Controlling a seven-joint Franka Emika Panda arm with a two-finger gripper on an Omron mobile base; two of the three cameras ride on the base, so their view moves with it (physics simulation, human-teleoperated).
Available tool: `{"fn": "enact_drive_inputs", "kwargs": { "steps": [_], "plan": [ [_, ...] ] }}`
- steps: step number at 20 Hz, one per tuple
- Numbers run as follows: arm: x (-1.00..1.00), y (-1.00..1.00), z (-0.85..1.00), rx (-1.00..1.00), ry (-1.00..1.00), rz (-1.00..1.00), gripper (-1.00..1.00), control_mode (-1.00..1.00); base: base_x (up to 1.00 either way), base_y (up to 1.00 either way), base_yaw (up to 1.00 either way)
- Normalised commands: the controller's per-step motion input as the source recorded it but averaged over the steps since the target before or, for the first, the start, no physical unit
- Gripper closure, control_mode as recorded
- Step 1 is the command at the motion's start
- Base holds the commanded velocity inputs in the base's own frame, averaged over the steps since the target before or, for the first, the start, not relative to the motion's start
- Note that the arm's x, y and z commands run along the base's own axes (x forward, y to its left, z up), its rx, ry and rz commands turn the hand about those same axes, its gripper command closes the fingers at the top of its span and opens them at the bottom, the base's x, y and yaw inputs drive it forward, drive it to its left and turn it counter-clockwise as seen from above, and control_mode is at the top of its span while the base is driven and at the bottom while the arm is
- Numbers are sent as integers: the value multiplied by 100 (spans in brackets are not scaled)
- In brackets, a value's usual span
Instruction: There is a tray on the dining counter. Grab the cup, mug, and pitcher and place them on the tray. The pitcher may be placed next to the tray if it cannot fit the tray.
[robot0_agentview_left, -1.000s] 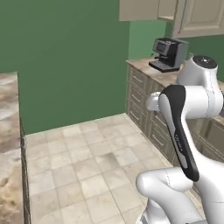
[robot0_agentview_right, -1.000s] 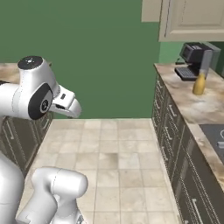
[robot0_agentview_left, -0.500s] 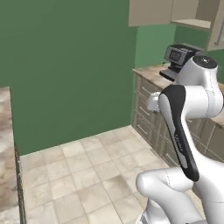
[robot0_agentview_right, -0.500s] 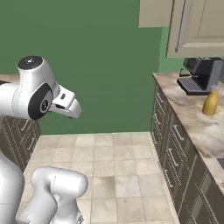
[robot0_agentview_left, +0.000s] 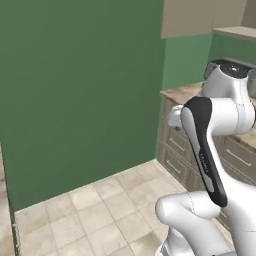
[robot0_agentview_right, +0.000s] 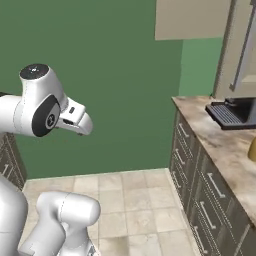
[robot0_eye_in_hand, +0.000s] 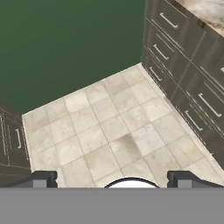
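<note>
Beige floor tiles (robot0_eye_in_hand: 118, 131) lie directly below the hand, bounded by a plain green wall (robot0_agentview_left: 80, 90) ahead and a run of dark drawer fronts (robot0_eye_in_hand: 183, 74) along one side.

Near field — the end effector (robot0_eye_in_hand: 112, 179) hangs over bare floor with its two tips set wide apart, released and carrying nothing. The white arm (robot0_agentview_left: 210, 145) is folded close above the base.

Middle field — a marbled bench (robot0_agentview_right: 225, 145) tops the drawer run. A dark coffee machine (robot0_agentview_right: 235, 111) stands on it toward the corner, under pale wall cabinets (robot0_agentview_right: 192, 20).

Far field, at the picture's right edge — a sliver of yellow-orange (robot0_agentview_right: 252, 150) sits on that bench just in front of the coffee machine. It is probably the pitcher, but too little shows to be certain. The cup, mug and tray cannot be placed from this position.

Step in hand, as judged: the base is travelling toward a pickup, with no item yet on the tray.

Procedure for a clean approach:
1. Halt the base square to the bench, close enough that the arm reaches without full extension.
2. Leave the end effector released until the target sits between the tips.
3. Approach the pitcher from the side and grip the body rather than the narrow neck; a tall item tips easily.
4. Clear the coffee machine when lifting.
</note>
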Motion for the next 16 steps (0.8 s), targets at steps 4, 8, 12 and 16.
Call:
{"fn": "enact_drive_inputs", "kwargs": {
  "steps": [4, 8, 12, 16],
  "plan": [
    [0, 0, 0, 0, 0, 0, -100, 100, 76, 20, -30],
    [0, 0, 0, 0, 0, 0, -100, 100, 49, 12, -46],
    [0, 0, 0, 0, 0, 0, -100, 100, 29, 13, -62],
    [0, 0, 0, 0, 0, 0, -100, 100, 36, 26, -70]
  ]
}}
